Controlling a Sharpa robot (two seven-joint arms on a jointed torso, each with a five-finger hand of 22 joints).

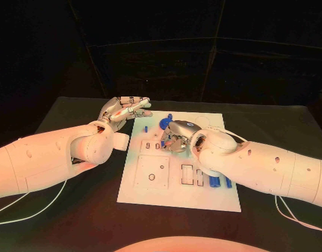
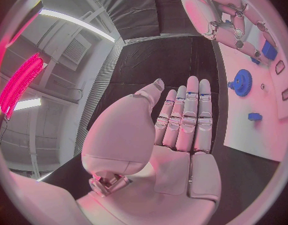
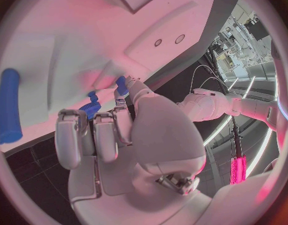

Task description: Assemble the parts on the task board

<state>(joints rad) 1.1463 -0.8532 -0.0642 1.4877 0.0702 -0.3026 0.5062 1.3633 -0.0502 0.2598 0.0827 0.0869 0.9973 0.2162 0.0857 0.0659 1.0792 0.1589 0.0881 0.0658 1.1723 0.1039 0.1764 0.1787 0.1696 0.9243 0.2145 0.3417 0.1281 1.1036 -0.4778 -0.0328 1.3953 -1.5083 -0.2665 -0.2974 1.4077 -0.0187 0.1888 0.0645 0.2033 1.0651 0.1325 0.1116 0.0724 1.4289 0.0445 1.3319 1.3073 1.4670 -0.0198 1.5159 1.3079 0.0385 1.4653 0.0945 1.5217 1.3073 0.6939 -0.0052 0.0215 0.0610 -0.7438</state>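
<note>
My right hand point(image 1: 178, 137) hangs fingers-down over the upper middle of the task board point(image 1: 150, 191); the right wrist view shows its fingers point(image 3: 88, 137) curled beside a small blue part point(image 3: 91, 107), though whether they actually pinch it I cannot tell; my left hand point(image 1: 121, 111) holds nothing, its fingers point(image 2: 188, 112) straight and close together, hovering over the black surface point(image 1: 70, 113) just beside the board's far left corner.

Outward from the right hand: a blue gear point(image 1: 166, 123) sits near the board's far edge, toothed and round, with a small blue peg point(image 2: 254, 117) nearby; blue rod-shaped pieces point(image 1: 215, 182) lie by the rectangular slots point(image 1: 186, 174) on the near right; a long blue cylinder point(image 3: 9, 105) rests on the white plate close to my fingers.

I judge these parts to be hard moulded plastic, light and stiff, smooth enough to slip from metal fingertips; the gear is best taken across its rim, the rods pinched mid-length so they do not swing; the board itself looks rigid, matte, flat, with recesses cut to shape; small pieces like these could skitter away if nudged off-centre.
</note>
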